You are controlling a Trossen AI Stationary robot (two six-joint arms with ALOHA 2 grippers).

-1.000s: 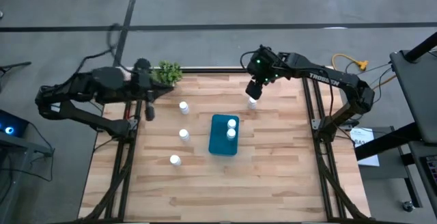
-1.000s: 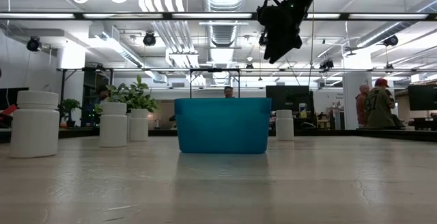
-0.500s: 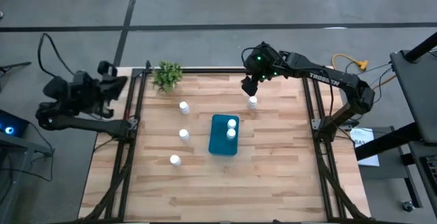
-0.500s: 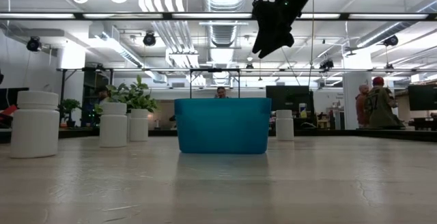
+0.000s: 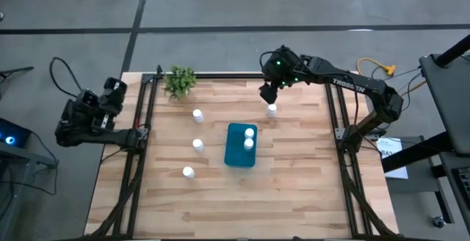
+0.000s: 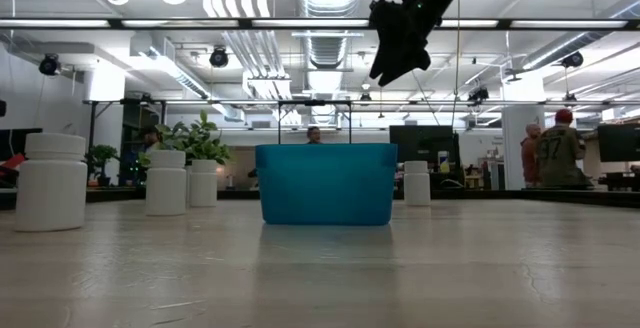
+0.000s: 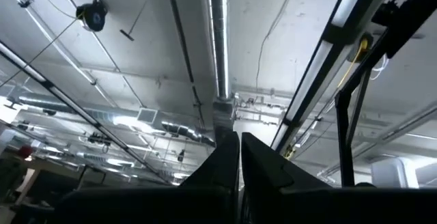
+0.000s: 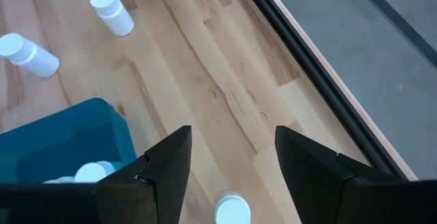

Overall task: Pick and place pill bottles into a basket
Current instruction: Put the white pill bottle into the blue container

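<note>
The basket (image 5: 241, 145) is sitting near the middle of the table (image 5: 294, 189), and everything else is best placed from it. Two pill bottles (image 5: 249, 138) are already lying inside it at its far end. Three more bottles (image 5: 197, 115) are standing in a loose line well to the left of the basket, the nearest one (image 5: 197, 145) level with its middle and another (image 5: 188, 172) further toward the front edge. The sixth bottle (image 5: 272, 109) is standing upright just beyond the basket's far right corner, apart from it.

The right gripper (image 5: 269, 92) is hanging above and slightly beyond that sixth bottle, its two fingers (image 8: 167, 166) half open with nothing between them; in the right wrist view the bottle's white cap (image 8: 231, 209) is showing low in the gap between them. The left gripper (image 5: 111, 94) is in motion off the table, far to the left of the basket, pointing up at the ceiling with its fingers pressed together.

The bottles are looking small, rigid and light, with smooth plastic sides, so they are likely to tip or skid if nudged off-centre. A hold across the body just under the cap, fingers coming straight down either side, is looking the safest.
</note>
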